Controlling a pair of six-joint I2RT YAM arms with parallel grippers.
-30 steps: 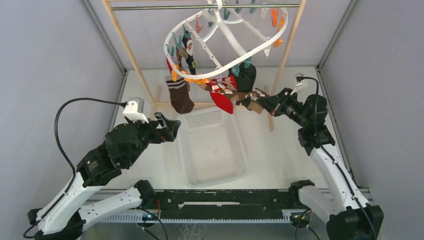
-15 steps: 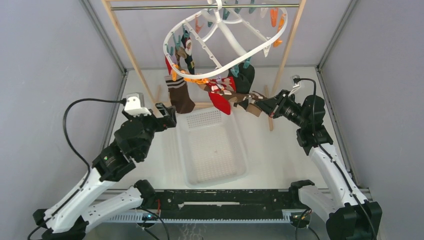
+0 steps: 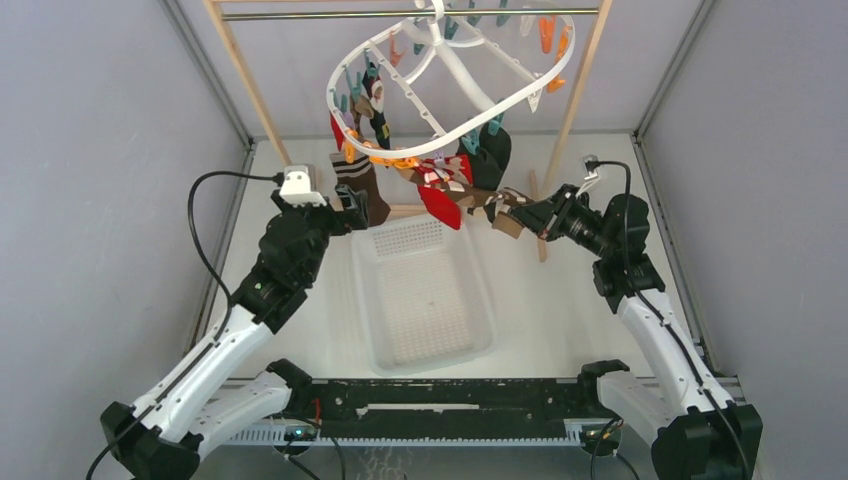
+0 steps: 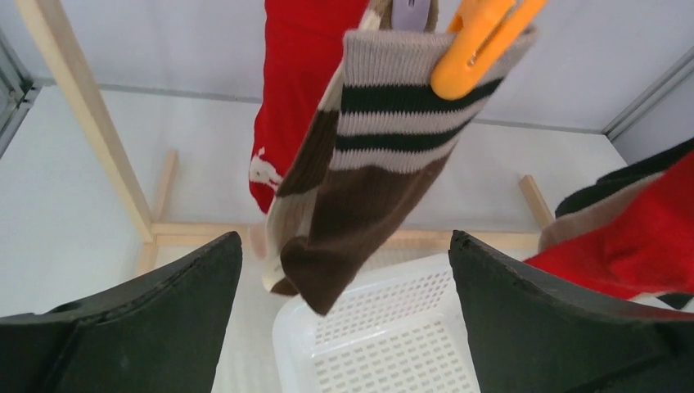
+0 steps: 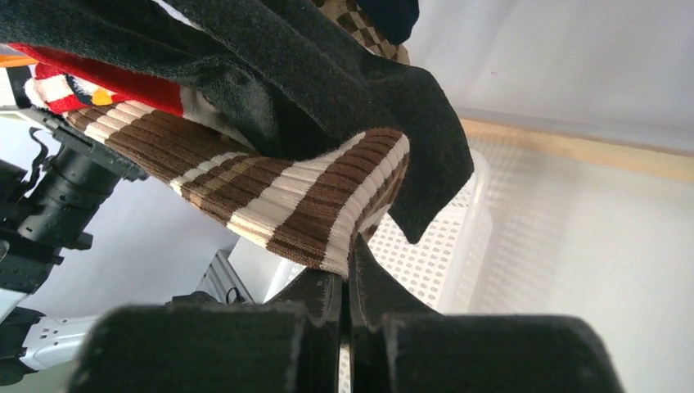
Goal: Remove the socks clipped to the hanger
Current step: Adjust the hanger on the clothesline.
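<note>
Left wall (image 3: pixel 90 150): ran close beside the left arm; little room on that side.
Wooden rack (image 3: pixel 252 90): one; left post rose between wall and hanger, metal rod (image 3: pixel 400 14) across the top.
Left gripper (image 3: pixel 350 207): one; fingers spread wide apart, nothing gripped; framed the toe of the brown banded sock (image 4: pixel 368 205).
Brown banded sock: one; hung by its cuff from an orange clip (image 4: pixel 475 49) at the hanger's left end, above the basket's far left corner; red sock (image 4: pixel 295 90) just behind.
Hanger (image 3: pixel 462 72): one; hung tilted from the rod, right end higher.
Socks: bunched under the near rim; overlapped, count could not be told.
Basket (image 3: pixel 365 310): one; sat between the two arms, below the socks.
Right gripper (image 3: pixel 522 212): one; fingers pinched together on a fold of the brown-and-white ribbed sock (image 5: pixel 327 196), drawn sideways from the bunch; black sock (image 5: pixel 327 74) hung behind it.
Right wall (image 3: pixel 760 150): stood near the right arm.
</note>
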